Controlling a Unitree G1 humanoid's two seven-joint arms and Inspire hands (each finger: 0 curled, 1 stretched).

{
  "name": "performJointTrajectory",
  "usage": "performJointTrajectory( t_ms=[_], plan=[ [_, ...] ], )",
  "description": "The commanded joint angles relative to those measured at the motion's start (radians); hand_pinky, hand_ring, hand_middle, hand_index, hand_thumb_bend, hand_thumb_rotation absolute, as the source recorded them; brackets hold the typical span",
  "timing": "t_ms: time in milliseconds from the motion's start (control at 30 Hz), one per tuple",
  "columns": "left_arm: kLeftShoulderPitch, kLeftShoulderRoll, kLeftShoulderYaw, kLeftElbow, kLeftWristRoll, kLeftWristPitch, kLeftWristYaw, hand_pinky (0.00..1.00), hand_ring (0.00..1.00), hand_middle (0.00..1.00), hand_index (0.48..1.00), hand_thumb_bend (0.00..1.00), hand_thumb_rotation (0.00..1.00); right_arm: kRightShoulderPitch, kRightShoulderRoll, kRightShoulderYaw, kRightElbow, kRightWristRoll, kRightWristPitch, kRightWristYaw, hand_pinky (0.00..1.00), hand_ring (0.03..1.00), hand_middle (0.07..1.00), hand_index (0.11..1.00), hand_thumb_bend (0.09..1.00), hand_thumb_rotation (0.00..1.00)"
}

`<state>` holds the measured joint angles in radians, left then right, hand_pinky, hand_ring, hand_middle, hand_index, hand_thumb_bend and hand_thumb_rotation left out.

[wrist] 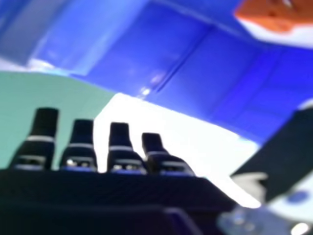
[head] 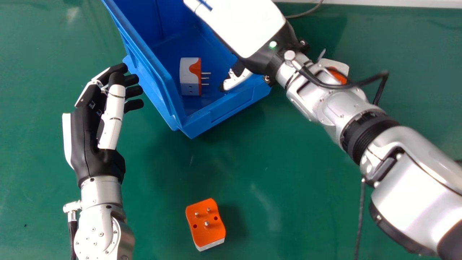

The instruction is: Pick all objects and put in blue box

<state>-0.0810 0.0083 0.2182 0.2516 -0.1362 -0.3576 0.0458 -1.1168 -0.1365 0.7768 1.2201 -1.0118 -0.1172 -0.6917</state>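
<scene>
on the table (head: 288, 216), the near plug (head: 204, 231), likely hard and light, should be gripped by its sides. open fingers are seen on the right hand (head: 249, 27).

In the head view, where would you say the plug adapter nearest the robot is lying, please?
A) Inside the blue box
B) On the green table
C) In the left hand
B: the orange-faced adapter lies on the green table, prongs upward.
</scene>
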Motion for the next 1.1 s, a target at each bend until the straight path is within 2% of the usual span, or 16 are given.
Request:
performJointTrajectory(
  t_ms=[0,100,233,333,500,567,733,900,1067],
  plan=[
    [0.004,-0.001,-0.009,-0.017,0.015,-0.017,0.001,0.60,0.64,0.66,0.679,0.55,0.60,0.049,-0.028,-0.068,-0.104,0.068,0.018,-0.003,0.83,0.922,0.934,0.942,0.937,0.61],
    [0.003,-0.002,-0.008,-0.021,0.007,-0.011,-0.002,0.60,0.64,0.66,0.681,0.54,0.60,0.148,-0.066,-0.132,-0.281,0.113,0.043,0.041,0.85,0.938,0.947,0.954,0.946,0.63],
    [-0.001,0.001,-0.006,-0.021,0.003,-0.004,-0.003,0.60,0.64,0.67,0.682,0.54,0.60,0.292,-0.118,-0.192,-0.539,0.120,0.091,0.074,0.87,0.950,0.958,0.963,0.945,0.65],
    [-0.006,0.005,-0.006,-0.018,0.012,-0.003,0.002,0.60,0.64,0.67,0.682,0.54,0.60,0.423,-0.163,-0.238,-0.751,0.124,0.106,0.114,0.88,0.960,0.967,0.971,0.944,0.68],
    [-0.013,0.014,-0.004,-0.007,0.012,-0.007,-0.004,0.60,0.64,0.67,0.682,0.54,0.61,0.602,-0.212,-0.294,-1.035,0.102,0.134,0.180,0.90,0.968,0.973,0.977,0.950,0.70],
    [-0.015,0.014,-0.003,-0.008,0.010,-0.007,-0.003,0.60,0.64,0.67,0.683,0.55,0.61,0.652,-0.217,-0.313,-1.112,0.102,0.136,0.205,0.91,0.975,0.979,0.981,0.953,0.72],
    [-0.018,0.017,0.001,-0.003,-0.004,-0.012,-0.013,0.60,0.64,0.66,0.684,0.55,0.61,0.780,-0.238,-0.347,-1.311,0.092,0.134,0.291,0.93,0.984,0.987,0.988,0.957,0.75],
    [-0.020,0.024,0.007,0.001,0.000,-0.011,-0.017,0.60,0.64,0.66,0.684,0.55,0.61,0.908,-0.278,-0.377,-1.570,0.123,0.152,0.546,0.91,0.990,0.992,0.993,0.966,0.77],
    [-0.021,0.033,0.017,0.004,-0.008,-0.012,-0.026,0.60,0.64,0.67,0.686,0.55,0.61,0.981,-0.284,-0.413,-1.795,0.184,0.235,0.867,0.89,0.989,0.993,0.994,0.969,0.78]
  ],
)
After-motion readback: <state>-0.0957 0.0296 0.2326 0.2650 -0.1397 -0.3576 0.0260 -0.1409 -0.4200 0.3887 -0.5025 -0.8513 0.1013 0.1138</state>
